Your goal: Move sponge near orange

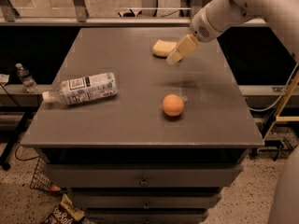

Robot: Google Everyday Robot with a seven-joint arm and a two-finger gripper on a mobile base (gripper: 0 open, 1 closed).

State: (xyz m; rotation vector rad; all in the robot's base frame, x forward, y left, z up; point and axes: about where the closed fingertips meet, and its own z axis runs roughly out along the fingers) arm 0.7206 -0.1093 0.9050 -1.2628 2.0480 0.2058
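My tool (178, 53) hangs over the far right part of the table (117, 125), its tip just at the right end of the sponge (163, 47). It does not yet touch the sponge, but from this view I cannot tell whether it is spread or pressed together. The sponge lies flat near the far edge. The orange (173, 105) sits well nearer, right of centre, and apart from everything else.

The step in hand, as I judge it, is taking hold of the sponge. To do it well I should centre over the block rather than its right end, so it does not pivot or slip out sideways. I should come straight down and grip across the narrower width. The sponge is soft, so a moderate squeeze will do, since a hard one would only deform it. I should lift clear before travelling. I mean to set it down on the far side of the orange, close but not touching, because a round fruit will roll at a nudge.

As for containers, a plastic water bottle (81, 88) lies on its side at the left of the table, cap pointing left and label up. It is well away from my path, and I cannot tell how full it is. A smaller bottle (26, 77) stands upright on a ledge beyond the table's left edge. The drawers (142, 181) under the table are shut, so what they hold is hidden.
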